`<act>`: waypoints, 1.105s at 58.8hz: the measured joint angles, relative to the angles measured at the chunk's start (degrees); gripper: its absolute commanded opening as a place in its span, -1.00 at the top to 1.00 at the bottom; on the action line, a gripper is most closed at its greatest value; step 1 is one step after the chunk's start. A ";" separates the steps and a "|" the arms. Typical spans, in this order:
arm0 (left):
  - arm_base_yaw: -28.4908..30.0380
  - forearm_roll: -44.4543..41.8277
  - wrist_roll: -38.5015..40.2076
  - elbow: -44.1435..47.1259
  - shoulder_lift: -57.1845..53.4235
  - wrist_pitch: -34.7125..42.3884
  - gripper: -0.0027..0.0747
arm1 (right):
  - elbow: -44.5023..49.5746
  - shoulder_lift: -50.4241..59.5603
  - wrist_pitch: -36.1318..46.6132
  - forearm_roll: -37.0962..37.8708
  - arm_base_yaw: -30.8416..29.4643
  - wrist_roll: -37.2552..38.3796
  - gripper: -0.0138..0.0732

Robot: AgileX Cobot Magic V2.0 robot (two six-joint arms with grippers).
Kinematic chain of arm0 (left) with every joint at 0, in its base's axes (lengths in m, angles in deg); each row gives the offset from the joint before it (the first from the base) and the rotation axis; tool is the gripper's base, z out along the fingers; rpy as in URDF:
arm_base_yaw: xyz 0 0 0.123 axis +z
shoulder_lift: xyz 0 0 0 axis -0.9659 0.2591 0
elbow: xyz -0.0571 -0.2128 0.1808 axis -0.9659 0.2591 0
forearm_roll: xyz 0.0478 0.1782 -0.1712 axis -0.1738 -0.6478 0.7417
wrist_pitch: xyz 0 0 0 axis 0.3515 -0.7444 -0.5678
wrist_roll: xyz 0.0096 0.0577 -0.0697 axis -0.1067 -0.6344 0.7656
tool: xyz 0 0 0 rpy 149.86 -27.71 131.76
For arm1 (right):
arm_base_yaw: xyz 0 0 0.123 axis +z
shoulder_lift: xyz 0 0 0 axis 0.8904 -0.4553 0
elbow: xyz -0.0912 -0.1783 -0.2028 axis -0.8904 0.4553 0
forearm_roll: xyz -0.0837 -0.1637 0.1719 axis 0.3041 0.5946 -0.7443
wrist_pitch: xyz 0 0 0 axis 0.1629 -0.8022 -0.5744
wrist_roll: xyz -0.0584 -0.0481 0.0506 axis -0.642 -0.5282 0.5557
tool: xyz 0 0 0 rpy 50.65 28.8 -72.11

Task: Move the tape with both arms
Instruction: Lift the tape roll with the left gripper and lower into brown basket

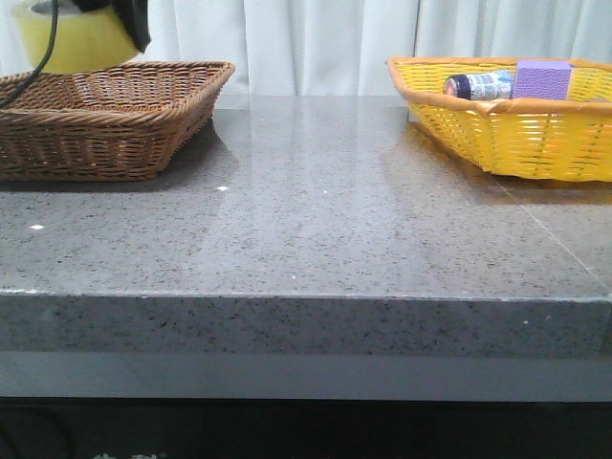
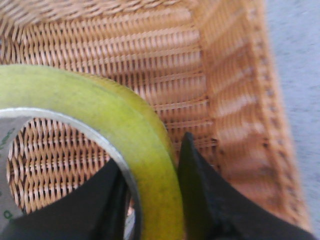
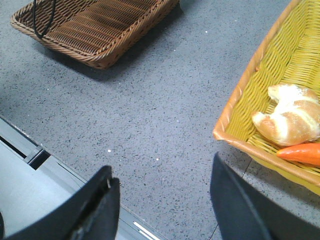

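Observation:
The tape (image 1: pixel 69 43), a wide yellow roll, hangs above the back of the brown wicker basket (image 1: pixel 115 110) at the far left. A black part of the left arm (image 1: pixel 134 21) covers the roll's upper right, and its cable crosses the left side. In the left wrist view my left gripper (image 2: pixel 150 172) is shut on the tape (image 2: pixel 120 125): one finger is inside the white core, the other is against the outer wall, with the basket (image 2: pixel 235 95) below. My right gripper (image 3: pixel 162 187) is open and holds nothing. It hovers over the table's front edge, left of the yellow basket (image 3: pixel 245 95).
The yellow basket (image 1: pixel 516 129) at the right holds a small bottle (image 1: pixel 478 84), a purple block (image 1: pixel 543 78), a bread roll (image 3: pixel 290 120) and an orange piece (image 3: pixel 300 152). Between the two baskets lies grey speckled tabletop (image 1: pixel 316 220). White curtains hang behind.

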 measured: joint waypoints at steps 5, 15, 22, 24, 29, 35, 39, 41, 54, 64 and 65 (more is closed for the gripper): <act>0.09 0.23 0.00 0.11 1.44 0.00 0.44 | 0.00 0.00 0.00 0.00 0.00 0.00 -0.32; 0.09 2.26 0.00 0.24 4.13 0.11 0.40 | 0.00 0.00 0.00 0.00 0.00 0.00 -0.32; 0.09 2.60 0.00 0.37 5.18 0.36 -0.02 | 0.00 0.00 0.00 0.00 0.00 0.00 -0.32; 0.09 2.60 0.00 0.37 5.17 0.65 -0.14 | 0.00 0.00 0.00 0.00 0.00 0.00 -0.32; 0.09 2.50 0.00 0.37 5.17 0.89 -0.38 | 0.00 0.00 0.00 0.00 0.00 0.00 -0.32; 0.09 2.42 0.00 0.37 5.17 1.01 -0.39 | 0.00 0.00 0.00 0.00 0.00 0.00 -0.32; 0.09 2.42 -0.13 0.37 5.07 1.01 -0.39 | 0.00 0.00 0.00 0.00 0.00 0.00 -0.32; 0.09 2.42 -0.13 0.37 4.94 1.01 -0.39 | 0.00 0.00 0.00 0.00 0.00 0.00 -0.32; 0.09 2.42 -0.13 0.46 1.38 1.01 -0.39 | 0.00 0.00 0.00 0.00 0.00 0.00 -0.32; 0.09 6.88 -0.72 1.37 -4.87 1.01 -0.39 | 0.00 0.00 0.00 0.00 0.00 0.00 -0.32; 0.09 7.47 -0.93 1.56 -5.53 1.01 -0.39 | 0.00 0.00 0.00 0.00 0.00 0.00 -0.32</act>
